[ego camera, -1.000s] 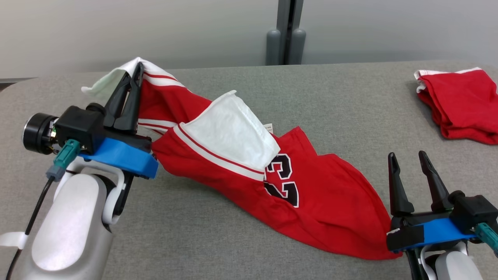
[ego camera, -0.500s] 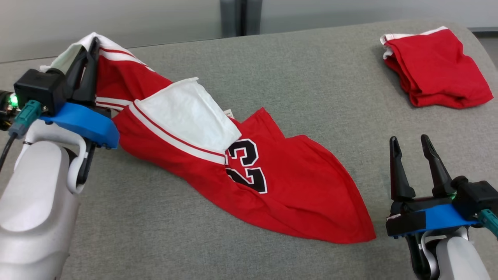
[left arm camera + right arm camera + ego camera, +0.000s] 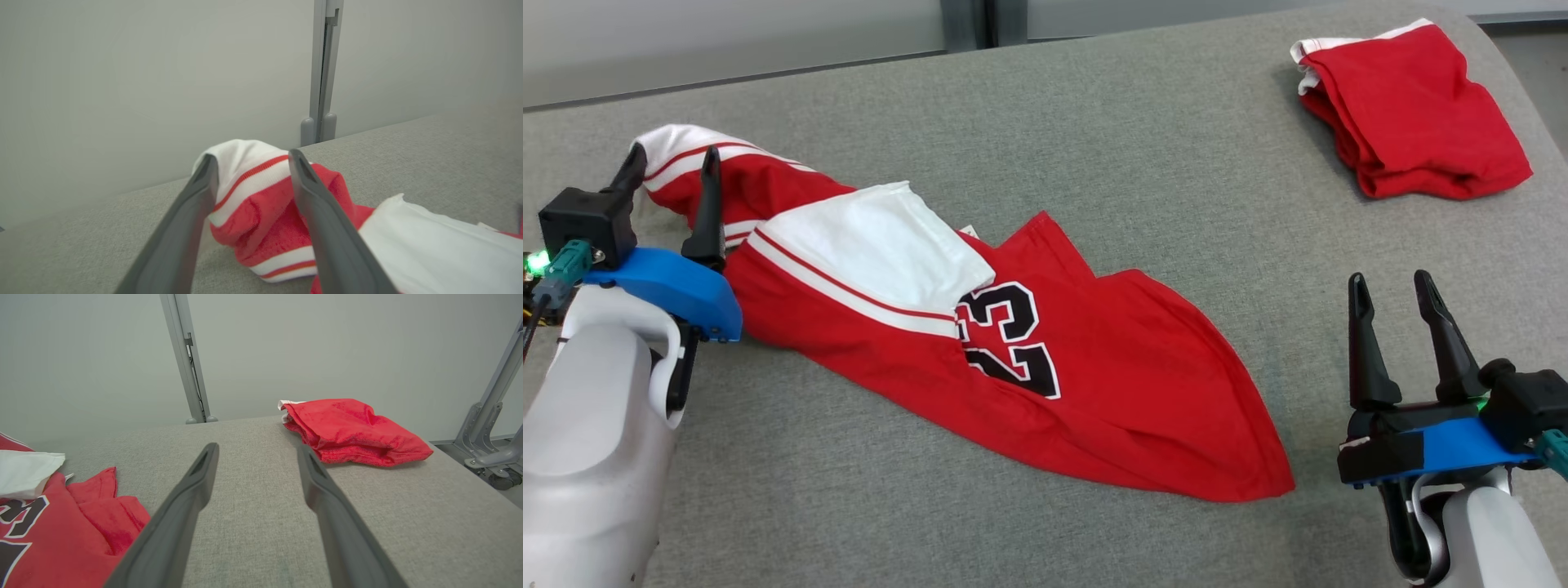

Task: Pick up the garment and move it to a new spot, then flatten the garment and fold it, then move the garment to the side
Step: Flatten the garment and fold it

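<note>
Far left: shows the left pincer point(image 3: 671, 163) spread open and gripping nothing, straddling with two long dark fingers the white-and-red striped end of the red basketball jersey with a black number 23 point(image 3: 1094, 384). Seen from the left wrist, places that striped bunch between the fingers, slack and unpinched.

Centre: lies crumpled and twisted on the grey fabric-covered tabletop point(image 3: 1094, 122), running from the striped end at left to a pointed red tip at lower right, with a white inner flap turned over the top of the number. Looks set down at its new spot but not yet flattened.

To flatten well: back the left pincer clear first to avoid snagging a fold; re-grip a single striped edge at left and the pointed tip at right; draw apart low over the tabletop to undo the twist; turn the white flap back before folding.

Right of the tip, near but apart: shows the right pincer point(image 3: 1388, 286) equally wide open and empty.

Far right, at the back: leaves a folded red garment with white trim point(image 3: 1413, 114) well apart; keep the spreading cloth off it.
</note>
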Controlling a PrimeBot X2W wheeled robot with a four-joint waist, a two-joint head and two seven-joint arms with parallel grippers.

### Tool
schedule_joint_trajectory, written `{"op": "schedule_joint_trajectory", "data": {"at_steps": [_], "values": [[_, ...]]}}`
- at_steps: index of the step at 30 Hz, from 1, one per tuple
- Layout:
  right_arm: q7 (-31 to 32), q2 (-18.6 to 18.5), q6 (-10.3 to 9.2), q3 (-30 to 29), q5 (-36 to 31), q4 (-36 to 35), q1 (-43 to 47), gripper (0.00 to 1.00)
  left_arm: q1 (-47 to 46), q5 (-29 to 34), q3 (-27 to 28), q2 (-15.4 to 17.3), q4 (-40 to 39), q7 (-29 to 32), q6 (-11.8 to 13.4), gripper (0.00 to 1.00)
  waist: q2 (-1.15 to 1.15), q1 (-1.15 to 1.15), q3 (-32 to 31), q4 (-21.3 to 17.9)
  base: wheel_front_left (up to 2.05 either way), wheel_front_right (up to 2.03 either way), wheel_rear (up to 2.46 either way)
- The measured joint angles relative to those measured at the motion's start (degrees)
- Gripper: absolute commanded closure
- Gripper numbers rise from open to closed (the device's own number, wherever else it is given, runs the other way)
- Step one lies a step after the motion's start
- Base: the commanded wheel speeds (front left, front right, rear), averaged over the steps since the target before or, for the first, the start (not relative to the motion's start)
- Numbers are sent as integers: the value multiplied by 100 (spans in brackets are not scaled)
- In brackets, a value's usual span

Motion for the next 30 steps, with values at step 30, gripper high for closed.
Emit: {"op": "schedule_joint_trajectory", "data": {"at_steps": [30], "values": [[0, 1, 0, 40, 94, 36, 32, 0, 831, 75, -449, -319, -1088, 211, -110, 0, 0, 0, -25, 296, 0, 0, 0]]}}
